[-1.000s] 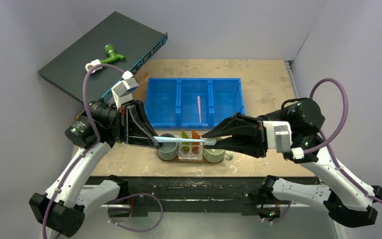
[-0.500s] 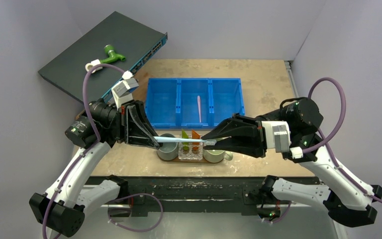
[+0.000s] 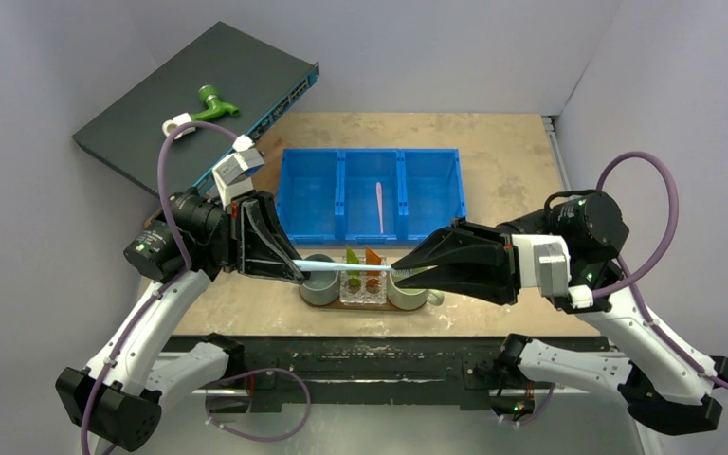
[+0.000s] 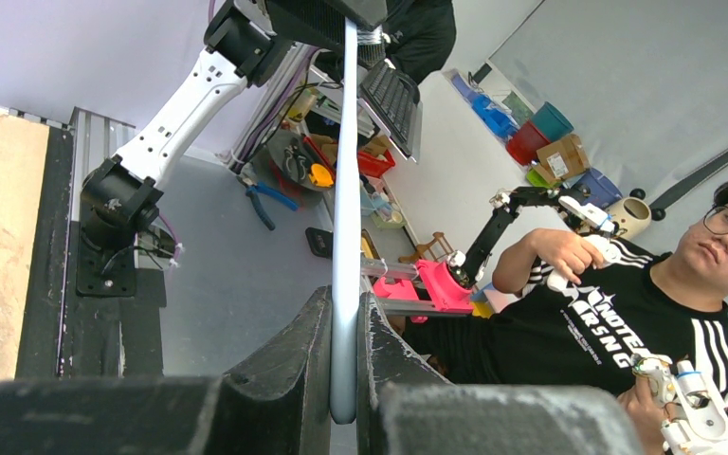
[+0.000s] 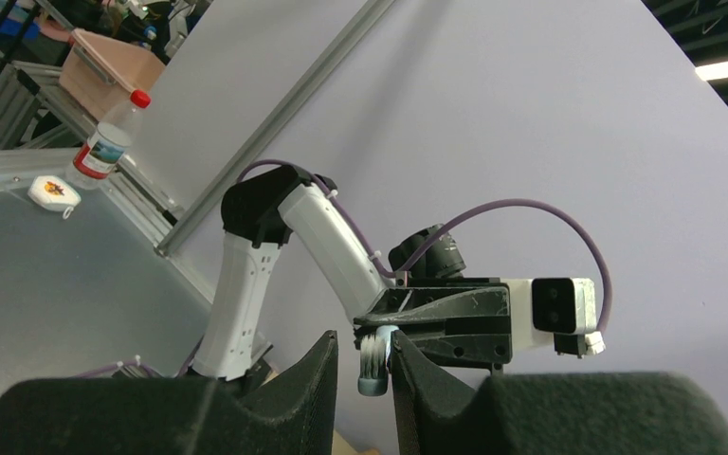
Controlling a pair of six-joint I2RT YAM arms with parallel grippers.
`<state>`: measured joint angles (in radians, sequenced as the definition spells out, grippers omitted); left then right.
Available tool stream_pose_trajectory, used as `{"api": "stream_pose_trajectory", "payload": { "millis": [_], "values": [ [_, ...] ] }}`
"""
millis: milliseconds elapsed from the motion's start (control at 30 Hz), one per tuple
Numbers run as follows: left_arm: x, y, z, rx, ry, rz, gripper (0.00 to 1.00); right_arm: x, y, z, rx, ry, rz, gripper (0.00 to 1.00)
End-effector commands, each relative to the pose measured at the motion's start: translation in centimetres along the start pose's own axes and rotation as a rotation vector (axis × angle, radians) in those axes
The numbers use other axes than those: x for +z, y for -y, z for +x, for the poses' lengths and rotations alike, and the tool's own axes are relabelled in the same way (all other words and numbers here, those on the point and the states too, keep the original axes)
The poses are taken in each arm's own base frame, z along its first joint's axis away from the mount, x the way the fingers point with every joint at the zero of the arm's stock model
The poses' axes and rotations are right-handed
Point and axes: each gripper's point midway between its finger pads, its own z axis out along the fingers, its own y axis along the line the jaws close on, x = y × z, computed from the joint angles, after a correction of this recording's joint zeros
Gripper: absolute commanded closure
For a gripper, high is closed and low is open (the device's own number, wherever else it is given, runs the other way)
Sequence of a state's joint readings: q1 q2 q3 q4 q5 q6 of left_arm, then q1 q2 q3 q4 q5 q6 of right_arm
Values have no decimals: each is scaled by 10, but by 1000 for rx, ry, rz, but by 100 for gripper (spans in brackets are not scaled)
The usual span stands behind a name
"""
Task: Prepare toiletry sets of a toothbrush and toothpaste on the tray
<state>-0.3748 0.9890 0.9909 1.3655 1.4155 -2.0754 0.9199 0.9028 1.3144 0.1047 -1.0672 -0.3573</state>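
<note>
**Operator:** Tools first. What state?

**Observer:** Your left tool (image 3: 294, 270) is clamped on the tail end of the pale blue toothbrush (image 3: 346, 267). In the left wrist view the slim handle runs straight out from between the two black fingers, which press it on both sides. Your right tool (image 3: 400, 272) has a jaw close in on either side of the bristle head. The right wrist view shows white bristles in the slot, but I cannot tell whether the jaws actually pinch.

**Operator:** Where does the brush sit against the tray?

**Observer:** It is level and in the air, bridging your two tools above the tray (image 3: 365, 306). The tray is a thin, glossy, dark-brown oval at the near edge of the worktop (image 3: 502, 171). A grey left mug (image 3: 320, 287) and right mug (image 3: 406, 296) stand at its ends, with a clear holder (image 3: 362, 289) between them. The lime-green tube (image 3: 352, 256) and the orange tube (image 3: 373, 257) stand in the holder. The brush crosses over the left mug and the holder.

**Operator:** Surroundings?

**Observer:** The blue bin (image 3: 370, 152) has three compartments and sits just behind the tray. The pink toothbrush (image 3: 379, 207) lies lengthwise in its middle one. At far left is a tilted dark flat box (image 3: 180, 95) with a green fitting (image 3: 214, 100) on top. From above, your tools crowd both ends of the tray and partly cover the mugs.
</note>
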Motion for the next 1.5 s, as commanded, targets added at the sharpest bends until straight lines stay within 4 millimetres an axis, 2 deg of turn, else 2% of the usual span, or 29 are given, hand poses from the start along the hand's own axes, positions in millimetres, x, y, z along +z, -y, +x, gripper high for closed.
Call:
{"api": "stream_pose_trajectory", "payload": {
  "millis": [0, 700, 833, 900, 933, 967, 1233, 1467],
  "values": [
    [1, 10, 3, 97, -5, 17, 100, 0, 4, -13, -25, 25, 2, 72],
    [1, 12, 7, 106, -8, 19, 100, 4, 7, -7, 1, 29, -1, 76],
    [1, 13, 7, 108, -10, 22, 100, 5, 6, -8, 5, 33, -9, 86],
    [1, 12, 8, 104, -12, 20, 100, 5, 6, -9, 5, 37, -15, 98],
    [1, 11, 8, 101, -12, 19, 100, 5, 5, -10, 4, 39, -18, 100],
    [1, 10, 8, 99, -12, 18, 98, 5, 5, -12, 3, 41, -22, 100],
    [0, 5, 7, 80, -16, 11, 61, 4, 2, -11, 13, 34, -25, 100],
    [0, -1, 7, 64, -22, -8, 56, 0, 2, -9, 24, 11, -2, 100]
  ]
}}
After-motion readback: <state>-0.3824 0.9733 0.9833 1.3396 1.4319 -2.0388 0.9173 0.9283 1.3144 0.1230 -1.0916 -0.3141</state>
